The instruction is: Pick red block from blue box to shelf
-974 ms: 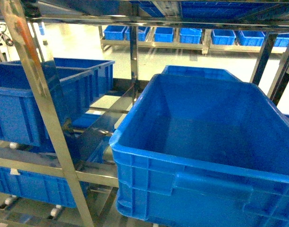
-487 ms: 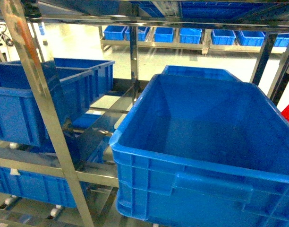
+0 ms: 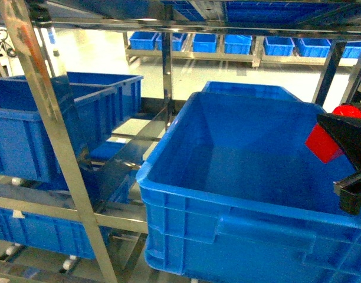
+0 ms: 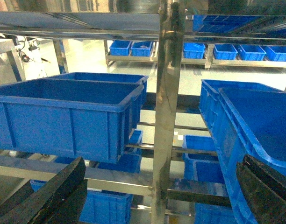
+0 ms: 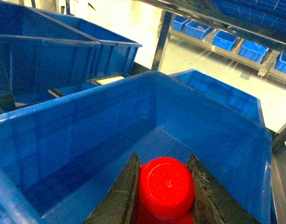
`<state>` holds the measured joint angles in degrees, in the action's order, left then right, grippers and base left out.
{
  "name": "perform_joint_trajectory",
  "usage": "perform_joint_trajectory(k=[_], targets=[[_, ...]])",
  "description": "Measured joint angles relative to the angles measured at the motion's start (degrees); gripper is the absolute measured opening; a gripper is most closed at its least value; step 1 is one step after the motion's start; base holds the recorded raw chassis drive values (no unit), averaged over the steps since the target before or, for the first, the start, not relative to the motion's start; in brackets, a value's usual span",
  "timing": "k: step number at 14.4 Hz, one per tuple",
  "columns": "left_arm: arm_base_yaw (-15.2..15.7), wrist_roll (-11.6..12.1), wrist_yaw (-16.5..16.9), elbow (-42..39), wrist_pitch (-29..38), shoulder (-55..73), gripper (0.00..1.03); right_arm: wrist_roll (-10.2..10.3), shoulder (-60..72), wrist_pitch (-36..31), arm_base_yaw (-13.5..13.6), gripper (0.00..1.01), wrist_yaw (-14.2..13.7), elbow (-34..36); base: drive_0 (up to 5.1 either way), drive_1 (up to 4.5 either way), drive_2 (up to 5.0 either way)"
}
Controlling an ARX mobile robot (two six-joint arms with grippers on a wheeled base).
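The right gripper (image 5: 164, 196) clamps one glossy red block (image 5: 165, 186) — round stud up — over a smooth dark-blue crate (image 3: 227, 194) on the steel shelf (image 3: 56, 147). The left gripper (image 4: 152, 196) gapes wide, holding nothing.

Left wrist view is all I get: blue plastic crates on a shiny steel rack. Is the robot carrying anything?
Observer: Yes. The right gripper is shut on the small glossy red block; the round stud faces the right wrist camera.
Operator: Where is it?
Observer: In the head view the small glossy red block hangs at the right edge, over the large dark blue plastic crate on the steel shelf.
Operator: Anything inside that crate?
Observer: The floor that shows looks bare in the right wrist view.
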<state>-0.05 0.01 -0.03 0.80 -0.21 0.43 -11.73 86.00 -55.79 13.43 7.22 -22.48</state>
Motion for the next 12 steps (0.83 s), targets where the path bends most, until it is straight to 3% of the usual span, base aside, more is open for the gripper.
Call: perform_joint_trajectory(k=[3,5,7,12], targets=[[0.0,0.0,0.0,0.0,0.0,0.0,0.98,-0.22,3.28,-2.93,-1.07,0.23,-0.15,-0.96,0.0,0.0,0.0],[0.0,0.0,0.0,0.0,0.0,0.0,0.98,0.61,8.81,-4.11,-3.91,0.23,-0.11,-3.15,0.0,0.0,0.0],[0.0,0.0,0.0,0.0,-0.02,0.0,0.98,2.14,10.45,-4.35,-5.68,0.23,2.05,-4.37,0.0,0.0,0.0],[0.0,0.0,0.0,0.0,-0.02,0.0,0.98,3.04,12.94,-5.29,-6.29,0.23,3.58,-6.49,0.0,0.0,0.0]])
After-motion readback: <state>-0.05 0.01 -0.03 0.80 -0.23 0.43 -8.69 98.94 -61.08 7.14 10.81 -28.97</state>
